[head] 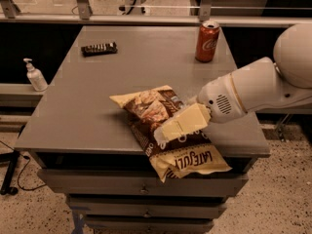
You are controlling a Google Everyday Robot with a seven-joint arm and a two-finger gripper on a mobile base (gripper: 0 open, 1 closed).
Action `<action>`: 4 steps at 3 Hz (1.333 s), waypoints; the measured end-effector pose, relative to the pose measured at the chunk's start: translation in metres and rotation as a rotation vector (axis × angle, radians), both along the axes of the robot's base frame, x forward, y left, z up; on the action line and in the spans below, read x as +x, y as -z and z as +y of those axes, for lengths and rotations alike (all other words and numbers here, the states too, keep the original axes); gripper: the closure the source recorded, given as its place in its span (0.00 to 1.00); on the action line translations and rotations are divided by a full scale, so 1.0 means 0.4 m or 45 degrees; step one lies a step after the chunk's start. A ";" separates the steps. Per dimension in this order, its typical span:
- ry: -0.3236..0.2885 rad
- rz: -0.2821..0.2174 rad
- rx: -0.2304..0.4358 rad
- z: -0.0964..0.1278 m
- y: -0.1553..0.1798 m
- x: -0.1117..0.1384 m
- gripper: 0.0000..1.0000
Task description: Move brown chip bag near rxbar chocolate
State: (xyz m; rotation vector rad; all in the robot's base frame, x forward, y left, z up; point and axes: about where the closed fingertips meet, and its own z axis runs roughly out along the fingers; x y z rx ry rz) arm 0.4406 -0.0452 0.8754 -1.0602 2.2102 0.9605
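The brown chip bag lies at the front right of the grey table, its cream lower end with "LATE JULY" print hanging over the front edge. The rxbar chocolate, a small dark flat bar, lies at the far left of the table, well apart from the bag. My gripper reaches in from the right on a white arm and sits over the middle of the bag, its cream-coloured fingers low against the bag's surface.
A red cola can stands at the far right of the table. A white pump bottle stands on a ledge left of the table. Drawers are below the table front. A railing runs behind.
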 end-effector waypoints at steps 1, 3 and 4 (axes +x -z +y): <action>0.028 -0.053 -0.031 -0.001 0.019 0.020 0.17; 0.088 -0.118 -0.077 -0.017 0.024 0.057 0.64; 0.112 -0.162 -0.095 -0.036 0.007 0.091 0.88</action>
